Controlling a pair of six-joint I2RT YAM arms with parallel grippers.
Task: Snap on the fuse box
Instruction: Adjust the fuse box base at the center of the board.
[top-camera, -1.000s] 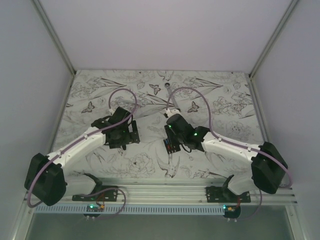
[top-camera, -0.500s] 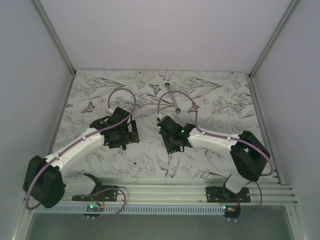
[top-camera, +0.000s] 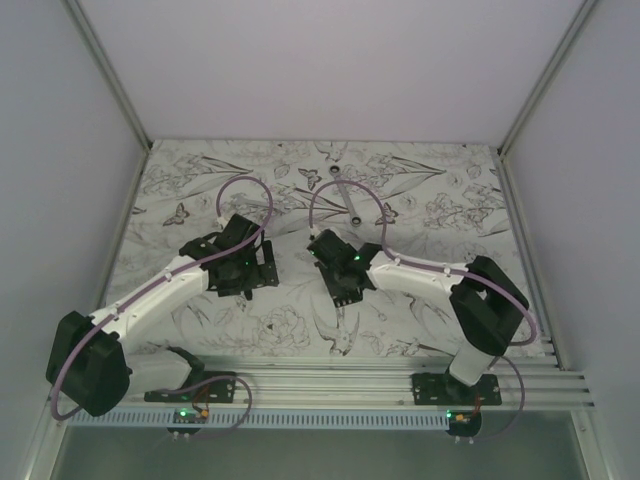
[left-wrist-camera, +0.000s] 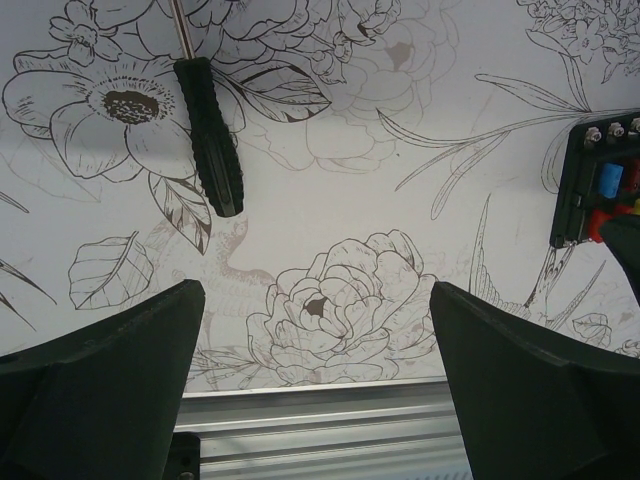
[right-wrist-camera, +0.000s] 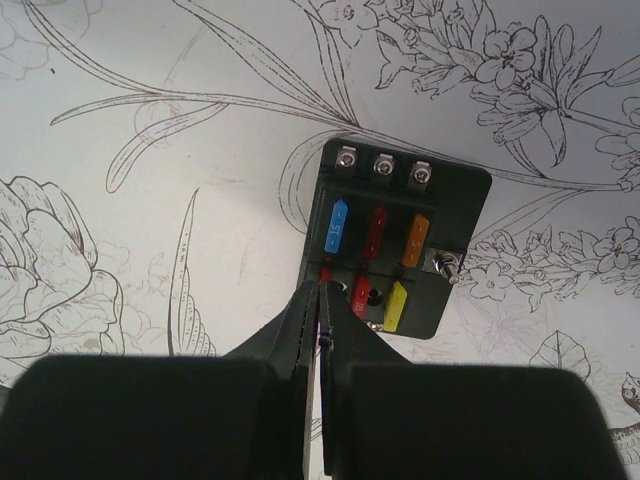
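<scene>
- Count: one fuse box (right-wrist-camera: 400, 240), uncovered, six coloured fuses (right-wrist-camera: 338, 226) showing in it; one screwdriver (left-wrist-camera: 210, 135); two grippers.
- Right gripper (right-wrist-camera: 322, 288): fingers pressed together, tips touching the fuse box's near-left corner; whether anything sits between them I cannot tell.
- Left gripper (left-wrist-camera: 315, 300): fingers spread wide, holding nothing, above bare table.
- Fuse box lies mid-table, somewhat towards the near edge; the screwdriver lies apart from it.
- Table (top-camera: 450, 170): white, printed with flowers and butterflies, metal rail (top-camera: 330, 375) along the near edge, plain pale walls (top-camera: 320, 60) around.
</scene>
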